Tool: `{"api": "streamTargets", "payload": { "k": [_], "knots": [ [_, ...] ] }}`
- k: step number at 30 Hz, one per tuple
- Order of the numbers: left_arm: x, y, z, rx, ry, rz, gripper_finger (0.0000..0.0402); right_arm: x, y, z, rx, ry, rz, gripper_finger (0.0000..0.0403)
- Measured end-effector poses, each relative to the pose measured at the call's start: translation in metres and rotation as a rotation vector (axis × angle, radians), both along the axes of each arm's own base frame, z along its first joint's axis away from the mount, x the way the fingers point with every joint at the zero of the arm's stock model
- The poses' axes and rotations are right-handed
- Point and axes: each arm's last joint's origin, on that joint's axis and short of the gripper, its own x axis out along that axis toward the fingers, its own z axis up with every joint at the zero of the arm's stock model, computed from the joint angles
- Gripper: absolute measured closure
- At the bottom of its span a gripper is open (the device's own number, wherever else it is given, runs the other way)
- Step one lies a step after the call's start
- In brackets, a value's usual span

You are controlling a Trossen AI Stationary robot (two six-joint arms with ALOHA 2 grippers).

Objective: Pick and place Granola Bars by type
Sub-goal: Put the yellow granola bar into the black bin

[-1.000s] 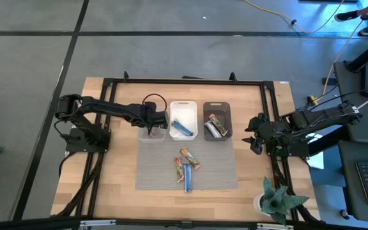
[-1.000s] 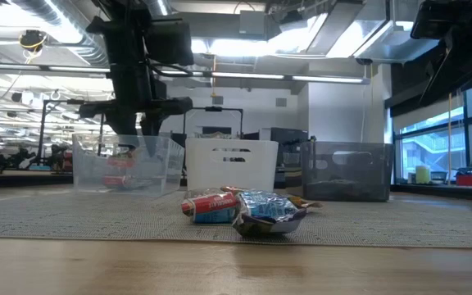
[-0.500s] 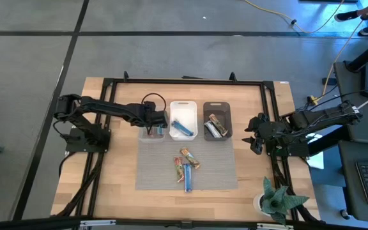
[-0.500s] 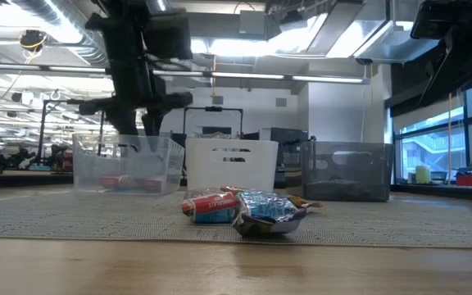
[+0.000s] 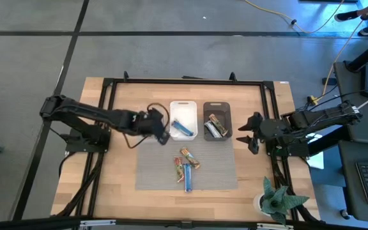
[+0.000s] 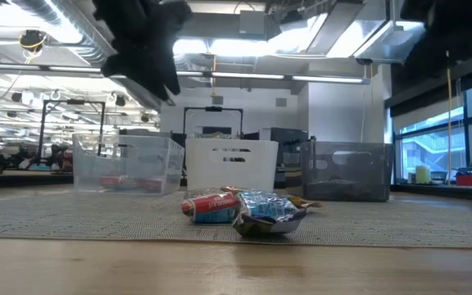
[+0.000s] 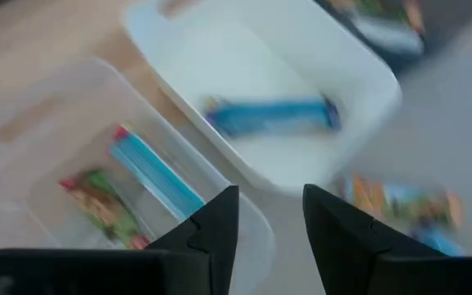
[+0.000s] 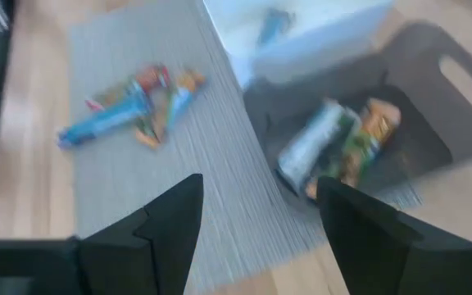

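Several granola bars lie in a pile (image 5: 185,167) (image 6: 240,206) on the grey mat. In the left wrist view the clear bin (image 7: 23,123) holds a red-green bar (image 7: 101,205) and a blue-teal bar (image 7: 154,172); the white bin (image 5: 183,110) holds a blue bar (image 7: 269,115). The dark bin (image 5: 217,107) holds a green-orange bar and a silver-white bar. My left gripper (image 5: 163,130) (image 7: 269,225) hovers open above the clear bin's near right corner. My right gripper (image 5: 245,135) (image 8: 256,217) is open, right of the dark bin.
The three bins stand side by side at the mat's (image 5: 161,176) far edge. A potted plant (image 5: 275,199) sits at the table's near right corner. A black frame (image 5: 184,81) runs round the table. Bare wood lies left and right of the mat.
My left gripper has risen out of the clear bin, still in sight in the low view's upper part, and its arm has drawn back toward the table's left. A blue-teal bar has dropped onto the clear bin's floor. My right gripper has shifted a little toward the bins.
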Motion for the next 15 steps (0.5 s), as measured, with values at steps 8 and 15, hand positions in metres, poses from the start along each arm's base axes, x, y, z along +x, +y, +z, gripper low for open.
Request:
{"api": "streamTargets", "payload": {
  "k": [8,15],
  "knots": [
    [-0.004,-0.054,0.002,0.098,-0.044,-0.189,0.0273,0.044,0.011,0.013,-0.024,0.010,0.013,0.0162],
    [-0.013,-0.095,0.013,0.126,-0.153,-0.405,0.0274,0.110,0.033,0.018,-0.150,0.097,-0.078,0.0162]
  ]
}}
